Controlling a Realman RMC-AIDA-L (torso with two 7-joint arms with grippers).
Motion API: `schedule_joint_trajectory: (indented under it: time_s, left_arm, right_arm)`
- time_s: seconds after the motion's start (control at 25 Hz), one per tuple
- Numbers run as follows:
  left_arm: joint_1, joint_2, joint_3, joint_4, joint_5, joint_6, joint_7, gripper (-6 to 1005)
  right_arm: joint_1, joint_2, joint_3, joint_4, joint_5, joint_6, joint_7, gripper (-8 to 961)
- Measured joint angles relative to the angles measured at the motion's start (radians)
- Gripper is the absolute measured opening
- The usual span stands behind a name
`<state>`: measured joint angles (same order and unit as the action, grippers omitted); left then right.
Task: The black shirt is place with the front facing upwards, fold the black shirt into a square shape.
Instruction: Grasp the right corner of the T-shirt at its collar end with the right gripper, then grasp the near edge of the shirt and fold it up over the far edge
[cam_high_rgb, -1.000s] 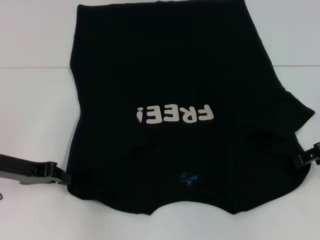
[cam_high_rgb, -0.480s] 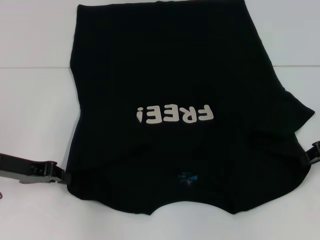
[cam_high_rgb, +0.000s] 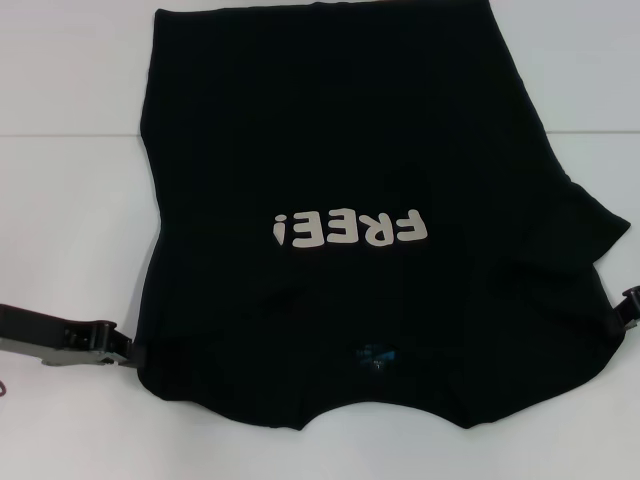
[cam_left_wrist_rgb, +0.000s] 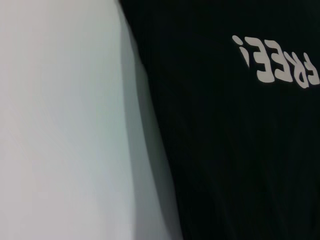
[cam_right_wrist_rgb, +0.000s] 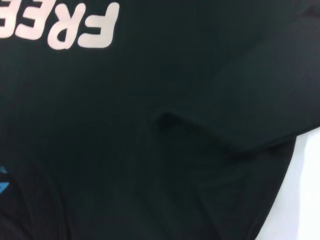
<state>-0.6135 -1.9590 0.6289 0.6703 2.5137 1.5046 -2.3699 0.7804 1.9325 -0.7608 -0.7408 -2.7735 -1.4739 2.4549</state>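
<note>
The black shirt (cam_high_rgb: 340, 130) lies spread front-up on the white table (cam_high_rgb: 70, 220). Its off-white "FREE!" lettering (cam_high_rgb: 350, 230) reads upside down, and its blue neck label (cam_high_rgb: 375, 355) is near the front edge. My left gripper (cam_high_rgb: 128, 352) is at the shirt's near left corner, against the cloth edge. My right gripper (cam_high_rgb: 632, 305) is at the shirt's near right edge, mostly cut off by the frame. The left wrist view shows the shirt (cam_left_wrist_rgb: 225, 150) and its lettering (cam_left_wrist_rgb: 277, 65). The right wrist view shows the shirt (cam_right_wrist_rgb: 150, 150), the lettering (cam_right_wrist_rgb: 65, 30) and a crease.
Bare white table surface lies to the left of the shirt (cam_left_wrist_rgb: 60, 125) and beside its right edge (cam_right_wrist_rgb: 300, 200). The shirt's far end runs out of the top of the head view. A sleeve bulges out on the right side (cam_high_rgb: 595, 225).
My right gripper has stayed in place and closed its jaws. My left gripper has also stayed in place. The shirt's outline has hardly changed.
</note>
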Motion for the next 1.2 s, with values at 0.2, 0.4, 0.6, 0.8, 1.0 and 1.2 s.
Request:
schedule_joint_trajectory:
  time_s: [0.2, 0.4, 0.6, 0.8, 1.0, 1.2]
  left_arm:
    - [0.0, 0.013, 0.0, 0.0, -0.002, 0.059, 0.012, 16]
    - [-0.005, 0.053, 0.001, -0.032, 0.016, 0.261, 0.057, 18]
    - [0.001, 0.067, 0.006, -0.075, 0.079, 0.485, 0.131, 20]
    - [0.01, 0.058, 0.004, -0.093, 0.103, 0.504, 0.141, 22]
    - [-0.033, 0.068, -0.122, -0.09, 0.075, 0.458, 0.125, 24]
    - [-0.101, 0.102, -0.346, -0.083, 0.07, 0.329, 0.047, 26]
  right_arm:
    - [0.0, -0.016, 0.002, -0.01, 0.0, -0.081, -0.037, 38]
    - [-0.024, -0.032, 0.0, -0.046, -0.007, -0.272, -0.12, 37]
    - [-0.071, -0.024, 0.0, -0.041, -0.08, -0.457, -0.273, 37]
    - [-0.088, -0.009, 0.042, -0.007, -0.088, -0.468, -0.283, 36]
    - [-0.061, -0.02, 0.207, 0.005, -0.042, -0.426, -0.242, 36]
    - [-0.05, -0.07, 0.353, -0.008, 0.109, -0.341, -0.164, 37]
